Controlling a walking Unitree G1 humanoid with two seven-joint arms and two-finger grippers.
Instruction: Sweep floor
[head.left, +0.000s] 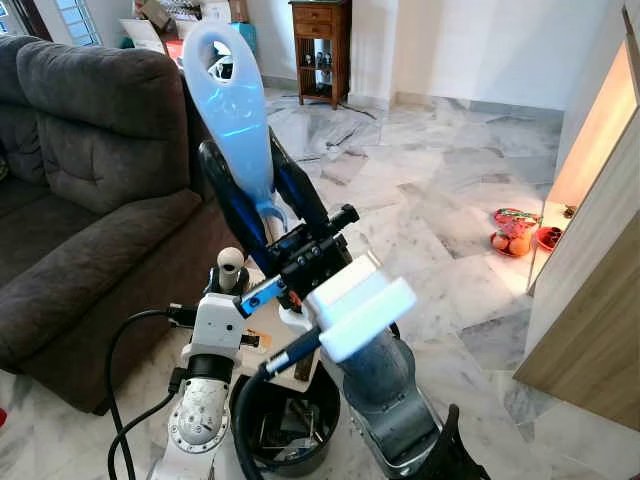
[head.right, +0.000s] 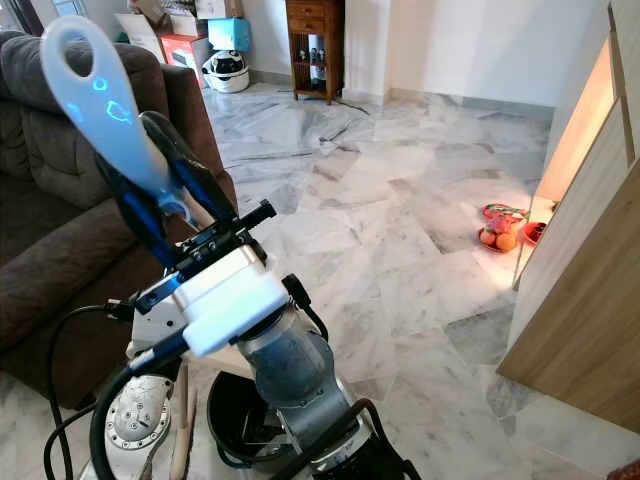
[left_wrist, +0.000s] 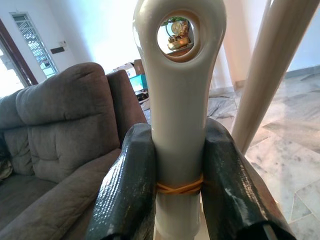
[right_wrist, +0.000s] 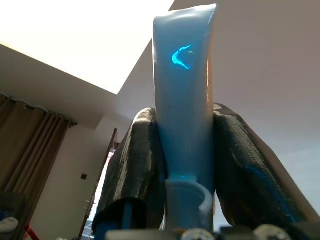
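We should walk both tools to the open marble floor (head.left: 440, 190) before lowering either. Our right gripper (head.left: 262, 190), raised before the sofa (head.left: 90, 200), clamps the blue handle (head.left: 232, 110); our left gripper (left_wrist: 177, 175) pinches the cream handle (left_wrist: 179, 85), above the black bin (head.left: 290, 425).

Daylit room, bright overall. The marble floor (head.left: 430, 190) shows soft glare from light entering at the far side, and a warm glow spills from beside the wooden cabinet (head.left: 590, 280). The sofa (head.left: 80, 190) sits in shade, dark but sharp. A pale handle (head.left: 232, 110) close to the head camera looks bluish and slightly soft. In the right wrist view, the ceiling (right_wrist: 75, 40) is blown out white. A window (left_wrist: 30, 45) is overexposed too.
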